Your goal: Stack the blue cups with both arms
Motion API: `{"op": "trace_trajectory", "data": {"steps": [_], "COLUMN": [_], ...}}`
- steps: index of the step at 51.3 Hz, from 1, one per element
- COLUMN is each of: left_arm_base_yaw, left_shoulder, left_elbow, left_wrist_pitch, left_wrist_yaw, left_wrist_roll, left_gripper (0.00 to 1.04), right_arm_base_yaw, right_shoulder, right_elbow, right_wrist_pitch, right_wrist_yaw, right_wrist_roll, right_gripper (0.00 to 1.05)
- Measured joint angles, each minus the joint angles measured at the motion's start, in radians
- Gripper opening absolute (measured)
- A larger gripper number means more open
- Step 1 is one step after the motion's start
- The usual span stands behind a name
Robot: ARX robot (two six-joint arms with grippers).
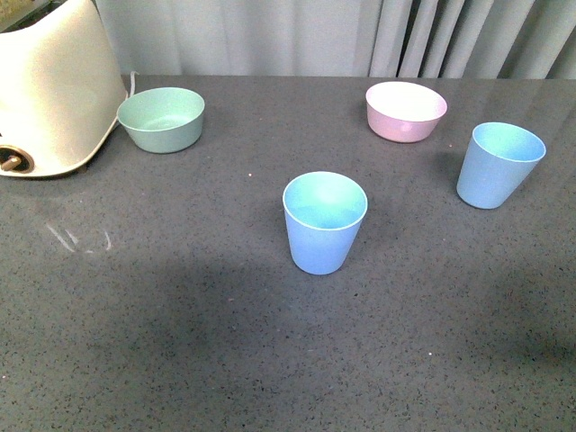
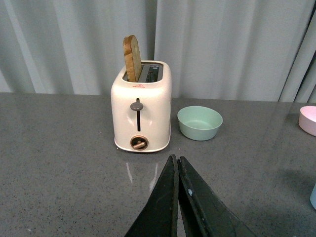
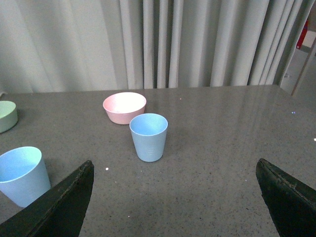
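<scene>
Over the grey speckled table (image 3: 222,143), the right gripper (image 3: 174,165) has its two black fingers spread wide apart, clasping nothing. Beyond the gap stands the first blue cup (image 3: 148,137), upright with its mouth up, just beside the pink bowl (image 3: 124,107) on the robot's side and not touching it. The second blue cup (image 3: 22,175) also stands upright, well apart from the pink bowl, nearer the robot and off toward the mint-green bowl (image 3: 6,116). The two cups are separate, neither inside the other.

The left gripper (image 2: 176,160) has its fingers pressed together, the tips meeting with nothing pinched between them. It points toward a cream toaster (image 2: 141,106), which stands far from the pink bowl on the other side of the table, with a slice of bread (image 2: 132,58) upright in one slot. The mint-green bowl sits between the toaster and the pink bowl, just beside the toaster. Behind the pink bowl, past the table's far edge, hangs a pale pleated curtain (image 1: 270,36).
</scene>
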Motion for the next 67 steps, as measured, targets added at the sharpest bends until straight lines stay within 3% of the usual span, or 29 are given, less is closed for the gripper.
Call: {"op": "trace_trajectory", "data": {"steps": [2,4,7,12,17,25,45,60,67], "left_arm_base_yaw": [0.000,0.000,0.000,0.000,0.000,0.000,0.000,0.000,0.000], "left_shoulder": [0.000,0.000,0.000,0.000,0.000,0.000,0.000,0.000,0.000], "left_elbow": [0.000,0.000,0.000,0.000,0.000,0.000,0.000,0.000,0.000], "left_wrist_pitch": [0.000,0.000,-0.001,-0.001,-0.001,-0.001,-0.001,-0.001,-0.001], "left_wrist_yaw": [0.000,0.000,0.000,0.000,0.000,0.000,0.000,0.000,0.000], "left_wrist_roll": [-0.001,0.000,0.000,0.000,0.000,0.001,0.002,0.002,0.002], "left_gripper": [0.03,0.12,0.25,0.47,0.68,0.98,0.96,0.96,0.96], "right_arm_base_yaw": [-0.032,-0.094,-0.197,-0.261,-0.251,-0.165,0.064,0.118,0.120], "right_shoulder": [0.056,0.179,0.372,0.650,0.956,1.362,1.786,1.930,1.962], "right_elbow": [0.043,0.108,0.154,0.234,0.380,0.623,1.027,1.166,1.206], "right_wrist_pitch": [-0.122,-0.271,-0.288,-0.082,0.103,0.121,0.001,-0.060,-0.082], "right_wrist_yaw": [-0.107,-0.211,-0.299,-0.290,-0.273,-0.243,-0.088,-0.037,-0.030], "right_wrist_roll": [0.033,0.056,0.058,-0.040,-0.177,-0.347,-0.496,-0.517,-0.510], "right_gripper": [0.96,0.96,0.96,0.96,0.96,0.96,0.96,0.95,0.80]}}
